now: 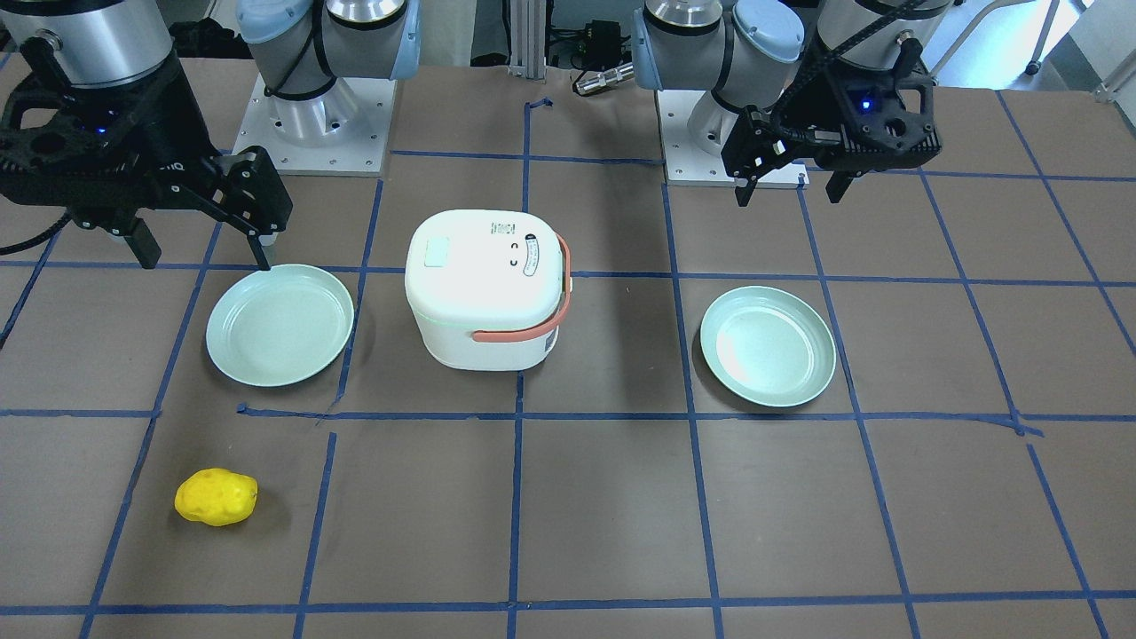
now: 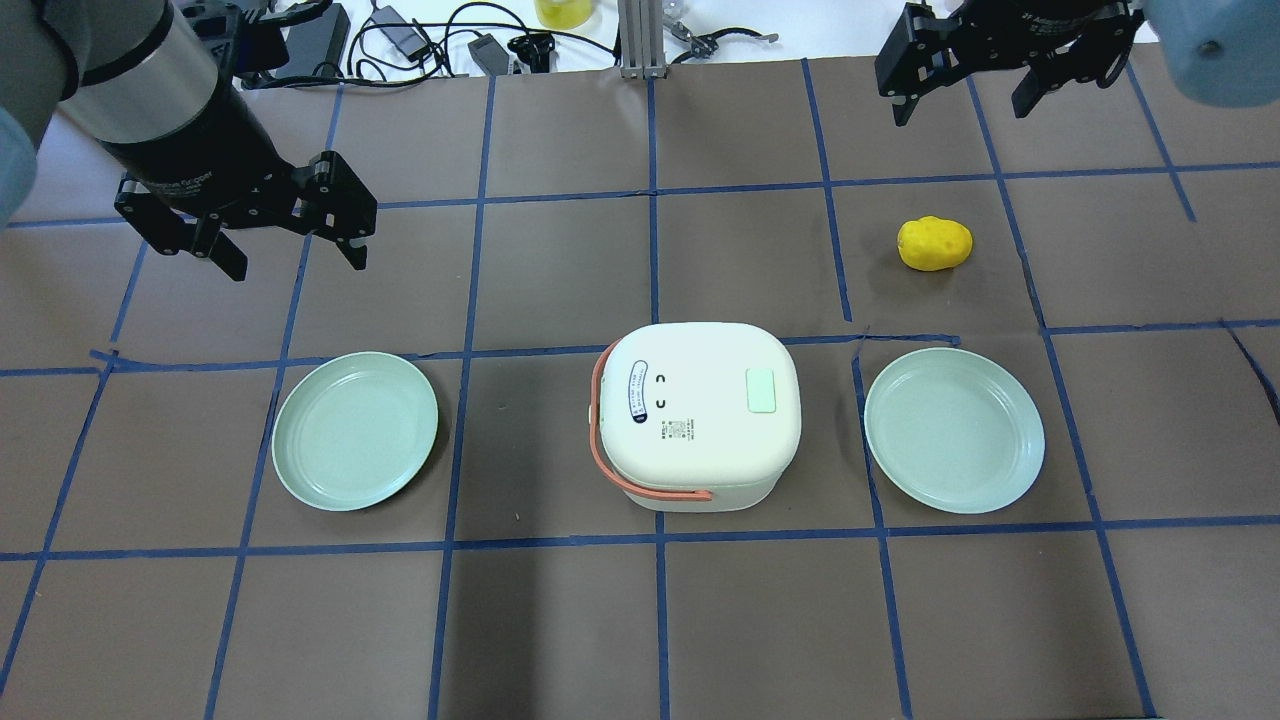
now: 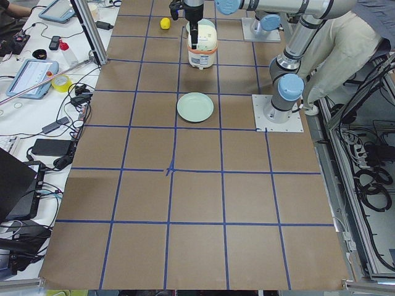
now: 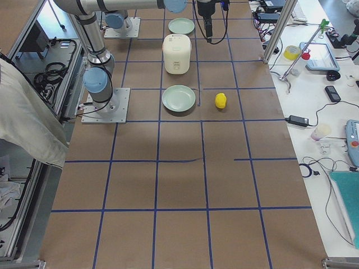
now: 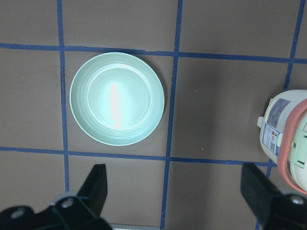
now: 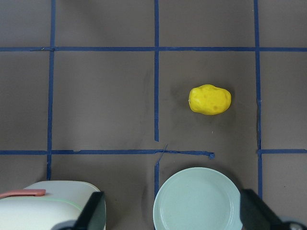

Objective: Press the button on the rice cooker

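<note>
The brown paper-covered table [image 2: 560, 260], gridded with blue tape, holds everything. The left gripper [image 2: 297, 262] hangs high above the table's left half pointing straight down, its fingers spread wide and holding nothing. The right gripper [image 2: 960, 108] hovers high over the right half, likewise spread and unloaded. Both are well apart from the white rounded-square rice cooker [image 2: 700, 410], which stands at mid-table with its lid shut. Its salmon handle [image 2: 598, 420] is folded down around its left side. The pale green rectangular button [image 2: 761, 389] sits on the lid towards the right. A strip of bare paper separates the cooker from the pale green round plate on the left [image 2: 355, 430] and its twin on the right [image 2: 953, 430]. A lumpy yellow potato-shaped object [image 2: 934, 243] lies beyond the right plate, apart from it.
</note>
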You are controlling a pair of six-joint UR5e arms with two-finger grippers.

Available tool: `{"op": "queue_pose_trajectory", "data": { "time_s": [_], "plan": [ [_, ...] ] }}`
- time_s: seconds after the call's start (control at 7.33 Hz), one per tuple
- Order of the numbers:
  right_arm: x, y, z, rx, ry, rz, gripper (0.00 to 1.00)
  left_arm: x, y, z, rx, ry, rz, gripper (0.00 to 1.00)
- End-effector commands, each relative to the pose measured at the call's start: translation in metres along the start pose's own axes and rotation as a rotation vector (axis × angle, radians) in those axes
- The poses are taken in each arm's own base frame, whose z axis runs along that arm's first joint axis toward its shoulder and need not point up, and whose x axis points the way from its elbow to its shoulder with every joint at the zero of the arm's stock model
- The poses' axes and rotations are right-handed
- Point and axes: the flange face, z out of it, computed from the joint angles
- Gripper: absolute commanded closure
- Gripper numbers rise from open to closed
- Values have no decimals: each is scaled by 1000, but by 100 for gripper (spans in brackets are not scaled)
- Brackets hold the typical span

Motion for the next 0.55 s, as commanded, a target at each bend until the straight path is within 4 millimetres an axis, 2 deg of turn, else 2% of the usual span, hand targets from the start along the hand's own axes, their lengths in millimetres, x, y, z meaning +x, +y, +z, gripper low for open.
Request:
{"op": "queue_pose_trajectory", "data": {
  "time_s": [0.0, 0.41],
  "plan": [
    [0, 0, 1, -3, 4, -2, 0, 0, 0, 0, 0, 0, 0, 0],
    [0, 3, 3, -13, 4, -2, 0, 0, 0, 0, 0, 0, -2, 0]
  ]
}}
